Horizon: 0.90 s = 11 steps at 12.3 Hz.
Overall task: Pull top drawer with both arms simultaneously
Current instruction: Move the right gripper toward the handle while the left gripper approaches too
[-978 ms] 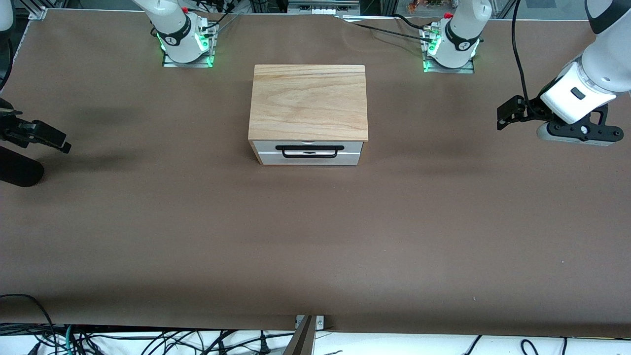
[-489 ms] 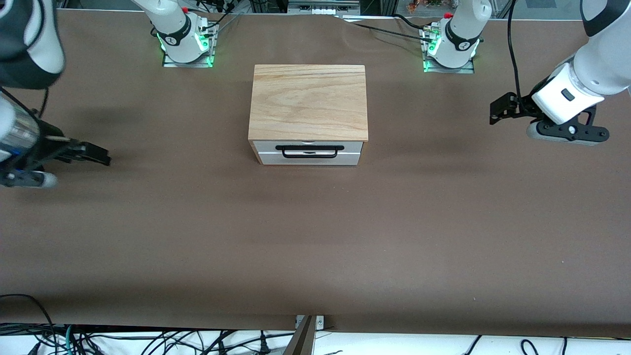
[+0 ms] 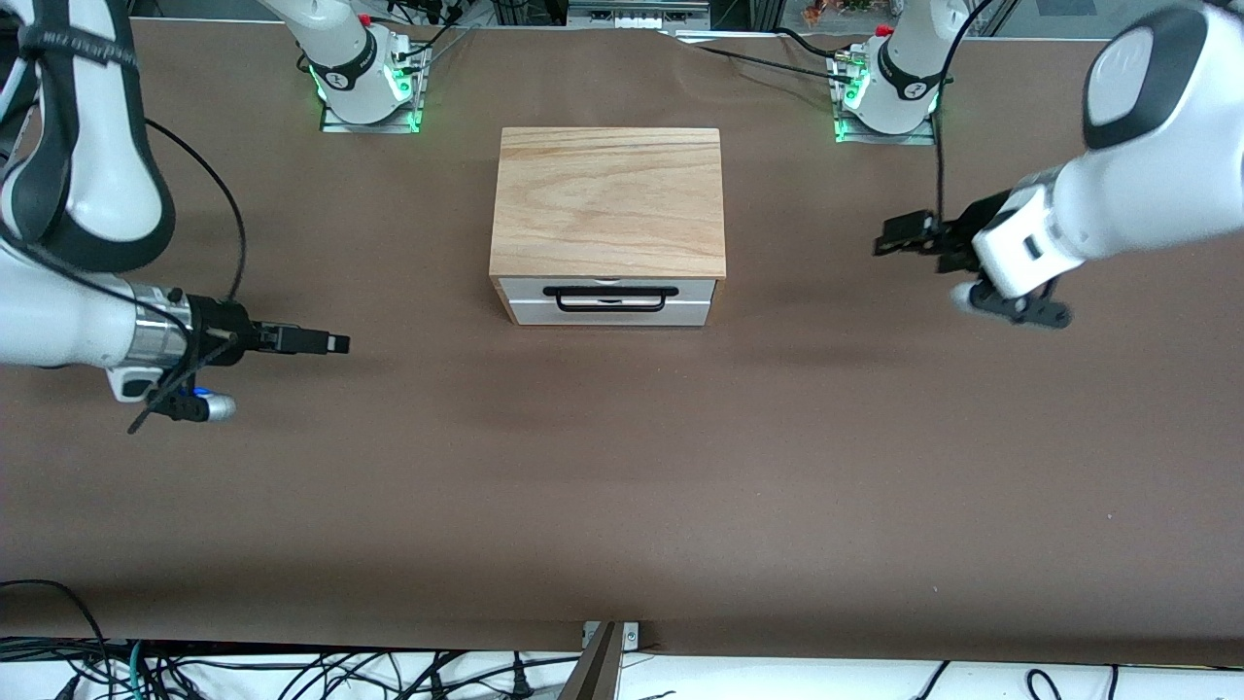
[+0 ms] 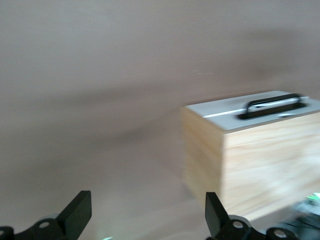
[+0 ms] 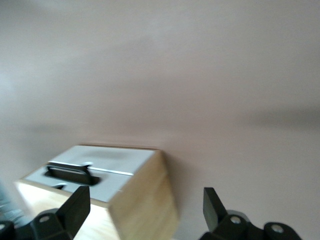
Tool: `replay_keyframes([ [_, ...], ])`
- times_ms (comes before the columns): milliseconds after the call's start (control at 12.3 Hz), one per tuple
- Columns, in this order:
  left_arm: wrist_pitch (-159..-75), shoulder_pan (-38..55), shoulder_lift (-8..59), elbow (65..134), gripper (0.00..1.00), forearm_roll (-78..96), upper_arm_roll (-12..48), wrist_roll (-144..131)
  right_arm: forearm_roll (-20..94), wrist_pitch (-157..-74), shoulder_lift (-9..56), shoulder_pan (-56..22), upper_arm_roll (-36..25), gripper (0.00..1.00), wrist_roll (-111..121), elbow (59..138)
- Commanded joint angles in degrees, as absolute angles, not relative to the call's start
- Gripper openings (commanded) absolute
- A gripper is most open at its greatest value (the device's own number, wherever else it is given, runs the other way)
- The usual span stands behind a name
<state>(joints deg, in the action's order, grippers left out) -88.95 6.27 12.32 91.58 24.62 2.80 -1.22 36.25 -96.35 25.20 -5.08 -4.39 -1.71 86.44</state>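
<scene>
Front view shows the cabinet (image 3: 608, 202) standing in the middle of the brown table (image 3: 622, 467), between the two arm bases and nearer to the camera than both. Its top drawer (image 3: 608, 291) is shut flush, its white-grey front facing the front camera, and its long axis runs from the right arm's end of the table toward the left arm's end; the wide black handle (image 3: 610, 298) lies along that same line. The pale wood-grain top board (image 3: 608, 199) hides nearly all of the drawer, so only the front panel, the handle and a small notch in the top edge show. The right gripper (image 3: 332, 342) hovers over bare table toward the right arm's end, well apart from the cabinet, pointing at it; in the right wrist view its fingers (image 5: 80, 204) stand wide apart with nothing between them. The left gripper (image 3: 889, 241) hangs over the table toward the left arm's end, also well apart from the cabinet, and in the left wrist view its fingers (image 4: 80, 212) are likewise spread and empty. Printing on the right arm's black band and the round marks on both bases are too small to read. Both wrist views are blurred and cut the cabinet off at the frame edge.
</scene>
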Motion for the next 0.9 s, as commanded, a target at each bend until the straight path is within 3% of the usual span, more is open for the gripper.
replay_keyframes([
  [0, -87.7, 6.3, 22.9, 84.0, 1.0, 37.7, 2.5, 5.3, 47.1, -96.6, 28.0, -4.6, -4.2, 1.0, 6.3, 87.2],
  [407, -87.8, 7.8, 36.8, 84.5, 1.0, 62.6, 2.6, 30.9, 70.9, -99.1, 32.2, -5.4, -4.0, 1.0, 34.0, 98.2],
  [815, -88.7, 9.7, 44.1, 85.0, 1.0, 75.4, 2.6, 45.3, 87.1, -98.3, 35.6, -10.8, -3.4, 1.0, 50.5, 105.3],
])
